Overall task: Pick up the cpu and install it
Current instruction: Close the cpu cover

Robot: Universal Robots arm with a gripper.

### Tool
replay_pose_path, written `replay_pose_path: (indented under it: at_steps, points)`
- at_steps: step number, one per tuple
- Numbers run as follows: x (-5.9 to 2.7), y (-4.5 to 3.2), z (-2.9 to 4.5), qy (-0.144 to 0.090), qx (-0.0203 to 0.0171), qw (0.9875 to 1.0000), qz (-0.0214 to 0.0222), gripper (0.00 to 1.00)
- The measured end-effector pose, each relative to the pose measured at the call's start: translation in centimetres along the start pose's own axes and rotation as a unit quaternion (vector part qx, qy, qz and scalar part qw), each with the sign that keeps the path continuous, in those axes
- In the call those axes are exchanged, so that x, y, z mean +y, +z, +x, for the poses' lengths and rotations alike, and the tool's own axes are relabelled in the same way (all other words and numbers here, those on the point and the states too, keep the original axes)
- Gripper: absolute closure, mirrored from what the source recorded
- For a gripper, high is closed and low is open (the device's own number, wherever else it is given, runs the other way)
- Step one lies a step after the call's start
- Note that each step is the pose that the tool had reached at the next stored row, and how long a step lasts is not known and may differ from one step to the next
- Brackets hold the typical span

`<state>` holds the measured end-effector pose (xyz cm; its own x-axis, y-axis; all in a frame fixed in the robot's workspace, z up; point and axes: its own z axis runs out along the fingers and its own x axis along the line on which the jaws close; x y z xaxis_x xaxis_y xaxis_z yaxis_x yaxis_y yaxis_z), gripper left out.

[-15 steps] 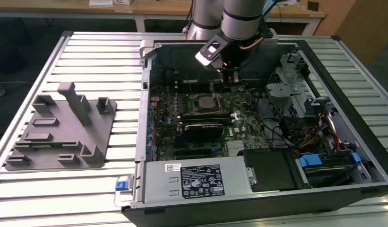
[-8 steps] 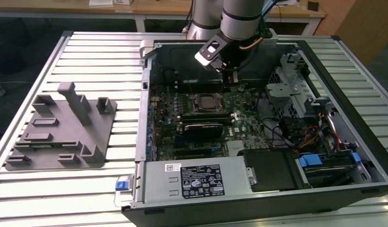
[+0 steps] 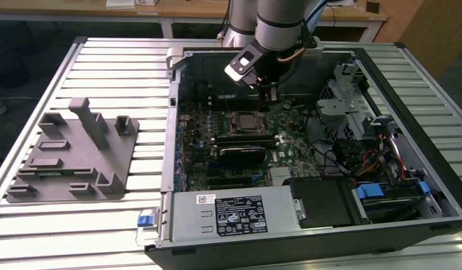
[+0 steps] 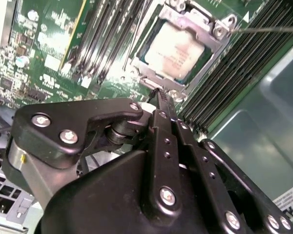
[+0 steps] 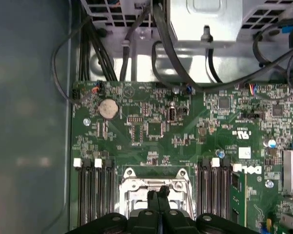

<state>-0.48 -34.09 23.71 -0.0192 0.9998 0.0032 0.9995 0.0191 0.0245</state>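
The cpu, a flat square chip with a silvery top, lies in the motherboard socket with the metal frame around it. In the exterior view the cpu sits mid-board inside the open computer case. My gripper hangs just above and behind it, with its black fingers pressed together and nothing between them. In the second wrist view the gripper tips end close to the socket's edge. In the first wrist view the gripper covers the middle of the socket frame.
The case walls surround the board. Memory slots flank the socket. A drive cage and cables fill the exterior view's right, a power supply lies in front, and a grey fixture plate stands on the slatted table at left.
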Motion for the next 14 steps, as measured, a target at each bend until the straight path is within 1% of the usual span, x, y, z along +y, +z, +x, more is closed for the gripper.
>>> replay_pose_path:
  at_steps: [3,8,14]
  points:
    - [-0.50,0.11,-0.14,0.000,0.0000,1.0000,0.0000,0.89]
    - [-1.58,0.27,-0.25,0.000,0.0000,1.0000,0.0000,0.89]
    - [-2.02,0.66,-0.25,0.000,0.0000,1.0000,0.0000,0.89]
